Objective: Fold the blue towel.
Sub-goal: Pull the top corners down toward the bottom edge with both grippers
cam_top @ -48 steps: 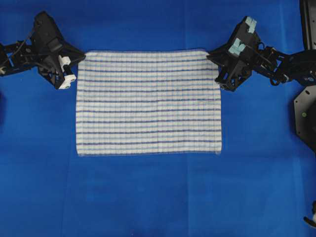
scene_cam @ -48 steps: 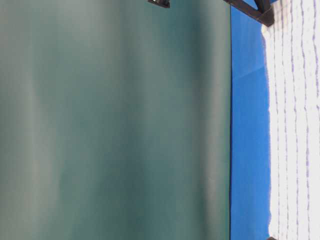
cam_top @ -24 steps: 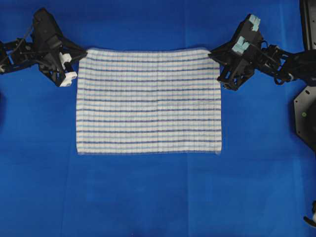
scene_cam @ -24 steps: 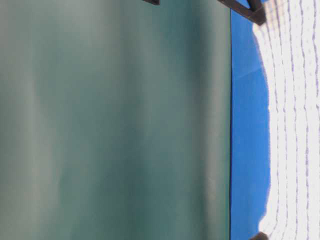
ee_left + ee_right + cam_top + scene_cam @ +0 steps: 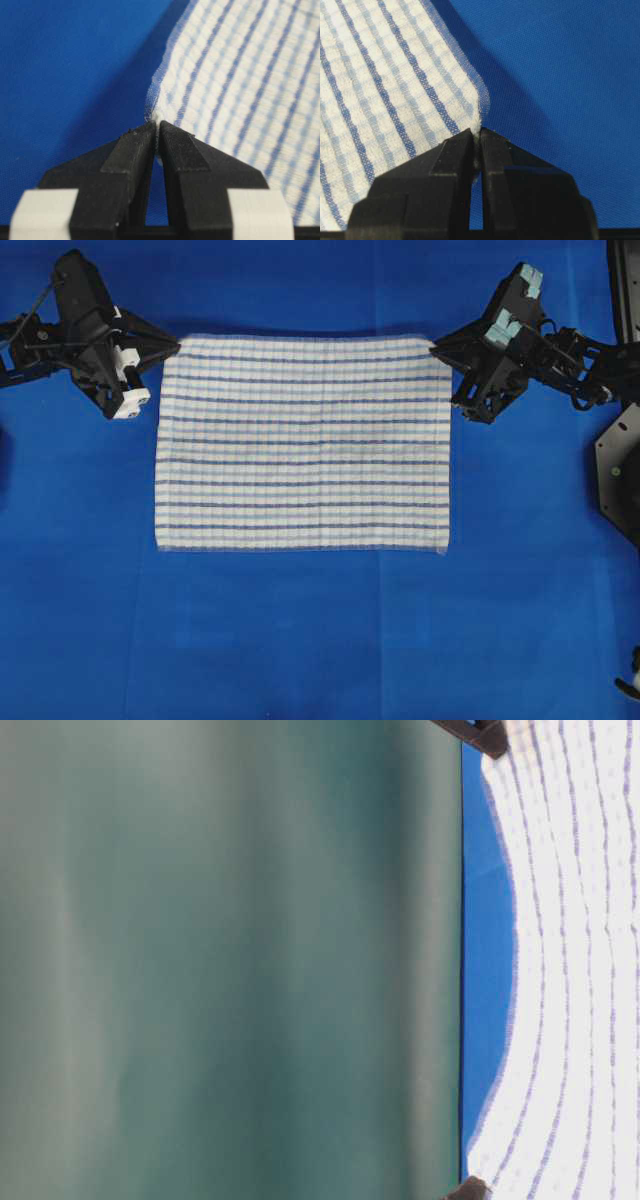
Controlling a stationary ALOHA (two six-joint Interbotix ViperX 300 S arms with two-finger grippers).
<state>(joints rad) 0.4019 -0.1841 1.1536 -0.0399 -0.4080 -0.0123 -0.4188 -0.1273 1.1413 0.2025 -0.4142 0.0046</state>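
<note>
With our left gripper [image 5: 157, 125] and right gripper [image 5: 477, 134] each clamped on a far corner of the blue towel [image 5: 300, 445], we should lift both corners evenly toward its near edge.

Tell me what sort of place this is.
Probably a robot lab workbench: two black arms, the left gripper and right gripper, pinch the striped towel on a plain blue table covering, a green backdrop behind.

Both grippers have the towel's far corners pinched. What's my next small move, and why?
Probably carry both corners together toward the near edge. The left gripper and right gripper are shut on the blue towel, its far edge is off the table, and the near edge lies flat.
</note>
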